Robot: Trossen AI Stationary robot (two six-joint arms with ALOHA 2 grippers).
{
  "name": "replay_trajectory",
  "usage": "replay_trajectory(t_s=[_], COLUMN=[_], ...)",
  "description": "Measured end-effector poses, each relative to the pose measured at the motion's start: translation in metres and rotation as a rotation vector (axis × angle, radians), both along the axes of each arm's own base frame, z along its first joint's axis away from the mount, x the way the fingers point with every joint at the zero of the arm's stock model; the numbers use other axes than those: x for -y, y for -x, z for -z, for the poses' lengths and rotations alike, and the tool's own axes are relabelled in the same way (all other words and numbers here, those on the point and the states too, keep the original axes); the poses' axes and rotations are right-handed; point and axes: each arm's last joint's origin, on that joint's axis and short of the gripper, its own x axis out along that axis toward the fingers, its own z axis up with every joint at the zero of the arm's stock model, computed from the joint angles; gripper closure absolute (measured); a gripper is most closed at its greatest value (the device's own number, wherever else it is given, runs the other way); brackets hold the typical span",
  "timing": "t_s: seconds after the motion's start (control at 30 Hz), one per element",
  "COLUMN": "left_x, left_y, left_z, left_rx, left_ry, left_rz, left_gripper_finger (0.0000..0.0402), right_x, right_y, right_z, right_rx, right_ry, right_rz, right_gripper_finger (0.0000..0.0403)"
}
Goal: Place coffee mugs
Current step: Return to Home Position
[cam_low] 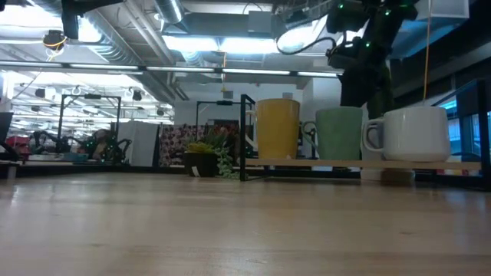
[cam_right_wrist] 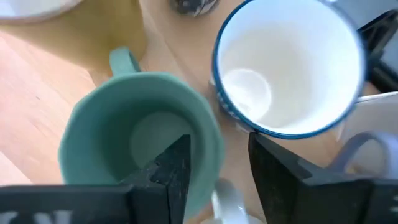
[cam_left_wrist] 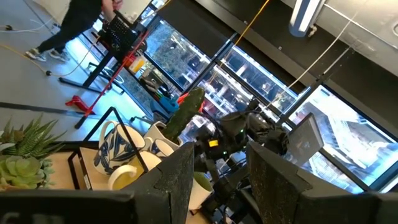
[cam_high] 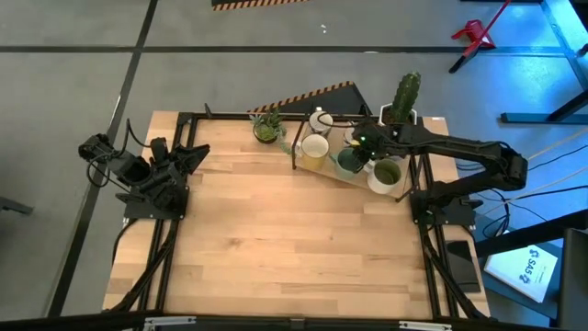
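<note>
Several mugs stand on a raised wooden plank [cam_low: 307,162] at the table's far right. They include a yellow one [cam_high: 314,148] [cam_low: 278,129], a green one [cam_high: 349,162] [cam_low: 339,134] [cam_right_wrist: 140,130], a white one [cam_high: 386,175] [cam_low: 414,132] and a blue-rimmed white one [cam_high: 320,119] [cam_right_wrist: 289,68]. My right gripper [cam_high: 360,145] [cam_right_wrist: 217,165] is open above the green mug, pointing down. One finger [cam_right_wrist: 174,165] is over the mug's hollow. The other finger [cam_right_wrist: 280,168] is outside its wall, toward the blue-rimmed mug. My left gripper [cam_high: 196,154] [cam_left_wrist: 221,168] waits open at the table's left. My right gripper stands from above across the green mug's rim [cam_right_wrist: 208,134], on the side facing the blue-rimmed mug. Whether either finger touches the rim, I cannot tell.
A tall cactus in a white pot [cam_high: 405,97] stands just behind the right arm. A small leafy plant [cam_high: 268,127] [cam_low: 201,157] sits at the far edge left of the mugs. A black metal frame [cam_low: 244,134] borders the plank. A lavender handle [cam_right_wrist: 357,152] shows beside the blue-rimmed mug.
</note>
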Motion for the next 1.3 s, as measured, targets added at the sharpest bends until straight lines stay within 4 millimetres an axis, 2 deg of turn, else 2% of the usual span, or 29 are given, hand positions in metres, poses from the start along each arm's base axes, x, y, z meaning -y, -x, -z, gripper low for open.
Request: replay_trajectory(t_s=[0.17,0.27,0.5,0.73,0.9,1.0,1.1,1.2,1.3], left_x=[0.000,0.000,0.001,0.002,0.001,0.000,0.001,0.004,0.006], left_y=[0.000,0.000,0.000,0.000,0.000,0.000,0.000,-0.001,0.001], left_z=[0.000,0.000,-0.001,-0.002,-0.002,-0.001,-0.002,-0.003,-0.005], left_rx=[0.000,0.000,0.013,0.030,0.002,-0.051,-0.006,0.004,0.046], left_ry=[0.000,0.000,-0.011,-0.015,-0.049,-0.107,-0.063,-0.128,-0.206], left_rz=[0.000,0.001,0.040,0.068,0.042,-0.008,0.042,0.130,0.262], left_gripper_finger=[0.0260,0.0260,0.0260,0.0260,0.0259,0.0259,0.0259,0.0259,0.0259], right_x=[-0.005,-0.010,-0.026,-0.050,-0.075,-0.088,-0.096,-0.099,-0.097], right_y=[0.013,0.022,0.052,0.100,0.144,0.175,0.198,0.203,0.192], right_z=[-0.015,-0.028,-0.066,-0.115,-0.138,-0.145,-0.147,-0.133,-0.113], right_rx=[0.036,0.088,0.322,0.689,0.936,0.995,1.037,1.054,1.126], right_ry=[0.039,0.067,0.141,0.332,0.436,0.633,0.834,0.899,0.875], right_rz=[-0.009,-0.074,-0.251,-0.427,-0.685,-0.746,-0.765,-0.800,-0.853], right_gripper_finger=[0.0258,0.0258,0.0258,0.0259,0.0259,0.0259,0.0259,0.0258,0.0258])
